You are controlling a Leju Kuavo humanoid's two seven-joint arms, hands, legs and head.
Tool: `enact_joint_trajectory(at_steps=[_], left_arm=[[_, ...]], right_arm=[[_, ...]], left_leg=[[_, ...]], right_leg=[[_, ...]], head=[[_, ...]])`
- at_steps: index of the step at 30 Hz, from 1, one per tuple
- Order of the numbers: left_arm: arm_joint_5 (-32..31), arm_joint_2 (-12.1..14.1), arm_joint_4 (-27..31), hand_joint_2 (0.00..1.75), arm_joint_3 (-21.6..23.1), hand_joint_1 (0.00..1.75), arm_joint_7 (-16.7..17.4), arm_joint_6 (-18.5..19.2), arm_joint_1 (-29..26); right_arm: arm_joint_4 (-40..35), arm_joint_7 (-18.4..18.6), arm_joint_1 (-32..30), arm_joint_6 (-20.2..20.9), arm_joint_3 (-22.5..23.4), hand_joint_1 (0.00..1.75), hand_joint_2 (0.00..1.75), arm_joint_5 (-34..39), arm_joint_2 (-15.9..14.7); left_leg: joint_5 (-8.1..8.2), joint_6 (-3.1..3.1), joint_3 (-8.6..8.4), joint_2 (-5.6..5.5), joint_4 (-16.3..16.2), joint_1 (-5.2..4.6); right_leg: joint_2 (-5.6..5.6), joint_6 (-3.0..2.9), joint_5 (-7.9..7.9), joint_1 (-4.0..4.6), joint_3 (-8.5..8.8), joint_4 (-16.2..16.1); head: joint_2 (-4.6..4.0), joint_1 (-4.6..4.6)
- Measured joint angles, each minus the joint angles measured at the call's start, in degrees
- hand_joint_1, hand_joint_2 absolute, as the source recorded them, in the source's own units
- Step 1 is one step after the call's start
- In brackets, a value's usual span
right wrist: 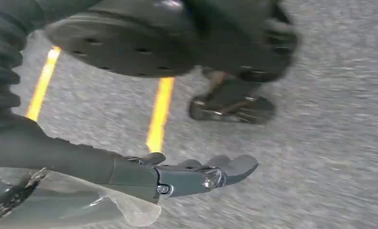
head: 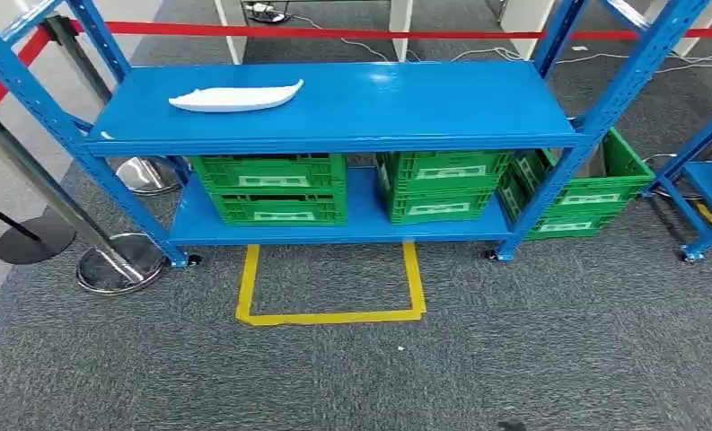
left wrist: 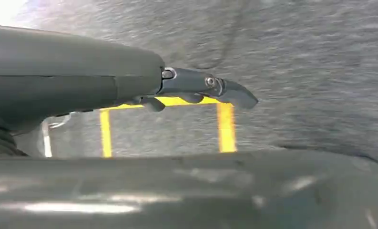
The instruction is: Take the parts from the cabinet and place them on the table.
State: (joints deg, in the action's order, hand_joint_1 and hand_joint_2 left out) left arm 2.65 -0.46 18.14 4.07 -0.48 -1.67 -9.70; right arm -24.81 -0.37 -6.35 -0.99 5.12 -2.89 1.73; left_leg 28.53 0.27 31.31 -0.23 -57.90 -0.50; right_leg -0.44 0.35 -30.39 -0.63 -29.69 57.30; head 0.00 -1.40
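Left hand (left wrist: 196, 90) empty above carpet (left wrist: 296, 57)

We count one white part (head: 236, 96) on the top shelf (head: 406, 103) of one blue cabinet (head: 603, 108). We count three stacks of green crates, two crates each: one stack (head: 271, 189) at the left, one (head: 440, 186) in the middle, one (head: 585, 193) at the right. We see one yellow floor marking (head: 329, 314) and two chrome stanchion bases (head: 118, 265).

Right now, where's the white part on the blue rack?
In the head view the white part lies on the left half of the rack's top shelf, above the left green crate.
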Motion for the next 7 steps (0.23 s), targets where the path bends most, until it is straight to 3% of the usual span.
enact_joint_trajectory(at_steps=[7], left_arm=[[-2.5,0.1,2.3,0.0,-2.3,0.0,0.2,1.3,0.9]], right_arm=[[0.5,0.2,-1.9,0.8,-2.6,0.0,0.0,2.7,-0.8]], left_leg=[[0.14,0.38,-0.11,0.06,-0.1,-0.07]], right_leg=[[0.07,0.59,0.05,-0.06,-0.32,-0.3]], head=[[0.0,0.0]])
